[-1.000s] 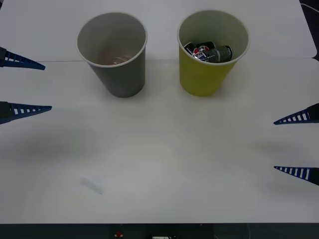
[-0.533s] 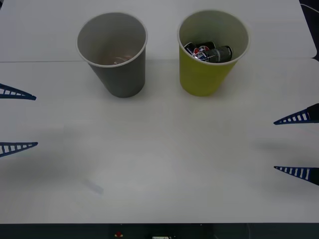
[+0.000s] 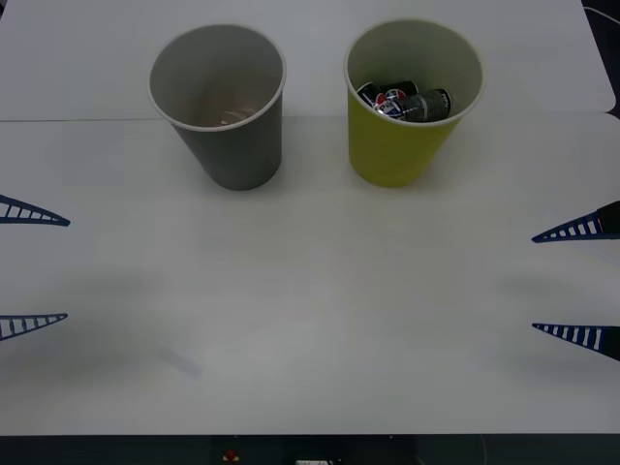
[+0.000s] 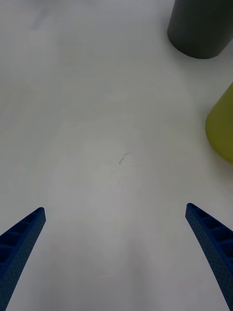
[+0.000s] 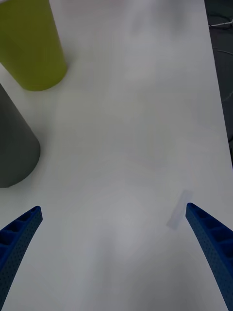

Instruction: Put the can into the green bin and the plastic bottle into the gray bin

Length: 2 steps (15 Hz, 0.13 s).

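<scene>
The gray bin [image 3: 218, 145] stands upright at the back left of the white table, with the green bin [image 3: 392, 150] beside it on its right. A dark can [image 3: 407, 102] lies inside the green bin. At the bottom of the gray bin a faint pale, pinkish shape shows, which I take for the plastic bottle [image 3: 229, 115]. My left gripper [image 3: 68, 268] hangs open at the table's left edge, holding nothing. At the right edge my right gripper [image 3: 533, 283] is open and holds nothing too. The wrist views show the bins' outer walls: gray bin [image 4: 201, 26] [image 5: 14, 146], green bin [image 4: 222, 129] [image 5: 31, 43].
A short strip of clear tape [image 3: 179, 360] [image 5: 178, 215] lies flat on the table near the front left. The table's front edge [image 3: 310, 434] runs along the near side, and its right edge [image 5: 213, 73] borders a dark floor with cables.
My left gripper has drawn back from beside the gray bin toward the table's near side, staying open. The right gripper and both bins have not moved.
</scene>
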Motion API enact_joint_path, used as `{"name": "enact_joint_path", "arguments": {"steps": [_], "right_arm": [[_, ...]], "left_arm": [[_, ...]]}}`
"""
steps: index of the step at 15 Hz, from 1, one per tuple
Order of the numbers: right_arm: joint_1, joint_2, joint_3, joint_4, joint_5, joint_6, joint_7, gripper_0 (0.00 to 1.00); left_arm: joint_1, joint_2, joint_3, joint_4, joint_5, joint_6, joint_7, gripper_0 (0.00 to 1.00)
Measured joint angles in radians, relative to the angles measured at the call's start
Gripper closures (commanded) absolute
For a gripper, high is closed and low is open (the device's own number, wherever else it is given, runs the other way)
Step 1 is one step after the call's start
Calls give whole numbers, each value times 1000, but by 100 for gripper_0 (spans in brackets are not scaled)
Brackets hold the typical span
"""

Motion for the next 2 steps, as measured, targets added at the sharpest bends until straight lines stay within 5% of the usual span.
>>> {"name": "enact_joint_path", "arguments": {"steps": [2], "right_arm": [[0, 0, 0, 0, 0, 0, 0, 0]], "left_arm": [[1, 1, 0, 1, -1, 1, -1, 0]]}}
